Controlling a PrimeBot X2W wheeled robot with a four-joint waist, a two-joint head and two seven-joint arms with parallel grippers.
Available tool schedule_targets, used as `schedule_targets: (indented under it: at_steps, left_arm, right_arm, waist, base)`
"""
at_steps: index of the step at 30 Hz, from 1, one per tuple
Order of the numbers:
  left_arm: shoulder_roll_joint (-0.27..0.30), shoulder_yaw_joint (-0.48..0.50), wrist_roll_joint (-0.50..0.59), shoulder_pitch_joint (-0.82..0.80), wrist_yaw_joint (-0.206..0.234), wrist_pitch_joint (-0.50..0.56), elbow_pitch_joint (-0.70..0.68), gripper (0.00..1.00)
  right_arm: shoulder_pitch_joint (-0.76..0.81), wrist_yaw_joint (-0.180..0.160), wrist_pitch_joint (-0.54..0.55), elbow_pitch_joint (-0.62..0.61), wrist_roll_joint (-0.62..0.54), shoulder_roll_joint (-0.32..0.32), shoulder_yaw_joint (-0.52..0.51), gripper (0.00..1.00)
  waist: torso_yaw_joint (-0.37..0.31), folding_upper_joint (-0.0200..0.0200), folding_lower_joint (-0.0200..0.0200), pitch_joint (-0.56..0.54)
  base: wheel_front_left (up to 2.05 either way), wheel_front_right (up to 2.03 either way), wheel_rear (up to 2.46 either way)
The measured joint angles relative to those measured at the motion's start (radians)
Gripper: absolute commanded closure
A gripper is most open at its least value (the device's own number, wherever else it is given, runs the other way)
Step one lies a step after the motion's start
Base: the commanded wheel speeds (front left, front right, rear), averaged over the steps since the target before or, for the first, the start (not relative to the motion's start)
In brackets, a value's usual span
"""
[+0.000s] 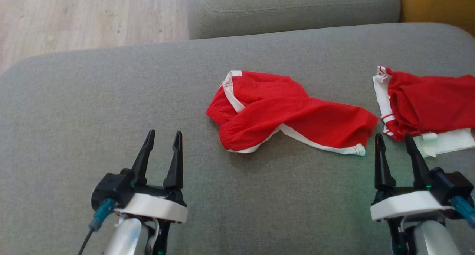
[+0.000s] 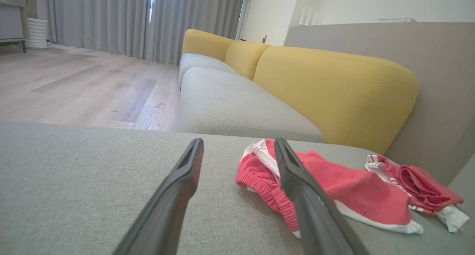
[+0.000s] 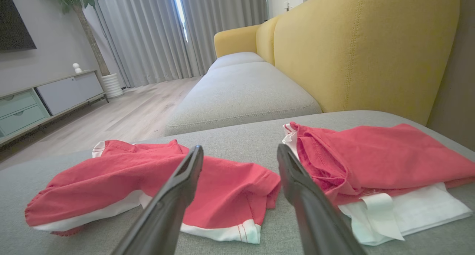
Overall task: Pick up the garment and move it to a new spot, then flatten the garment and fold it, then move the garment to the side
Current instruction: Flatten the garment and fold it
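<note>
On the grey woven seat cushion [image 1: 111, 99], head view: the red garment [image 1: 289, 114], soft jersey shorts with white trim and a gathered waistband, lies crumpled and twisted between both arms, probably set there for flattening. The left gripper [image 1: 164, 133] and right gripper [image 1: 393, 136] hover spread wide, holding nothing. Left wrist view: 2 dark tapered fingers [image 2: 174, 195] frame the waistband end. Right wrist view: the hem lies just beside another red garment [image 3: 371, 154], stacked on white cloth [image 3: 426, 210].
</note>
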Motion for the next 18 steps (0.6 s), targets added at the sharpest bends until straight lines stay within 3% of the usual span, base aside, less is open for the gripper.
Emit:
schedule_targets:
  at_steps: [4,12,18]
  left_arm:
    - [0.000,-0.030,-0.004,-0.002,0.000,0.000,0.030,0.00]
    - [0.001,-0.268,-0.036,-0.093,-0.007,0.052,0.163,0.00]
    - [0.004,-0.320,-0.056,-0.186,-0.007,0.097,0.297,0.00]
  right_arm:
    - [-0.009,0.000,0.000,-0.006,0.005,0.000,0.004,0.00]
    - [-0.030,0.000,-0.003,-0.028,0.014,0.000,0.020,0.00]
    - [-0.037,0.000,-0.003,-0.030,0.023,0.000,0.030,0.00]
  waist:
    - [-0.011,0.0000,0.0000,0.009]
    - [-0.035,0.0000,0.0000,0.050]
    - [-0.069,0.0000,0.0000,0.090]
  base:
    - [0.00,0.00,0.00]
    - [0.00,0.00,0.00]
    - [0.00,0.00,0.00]
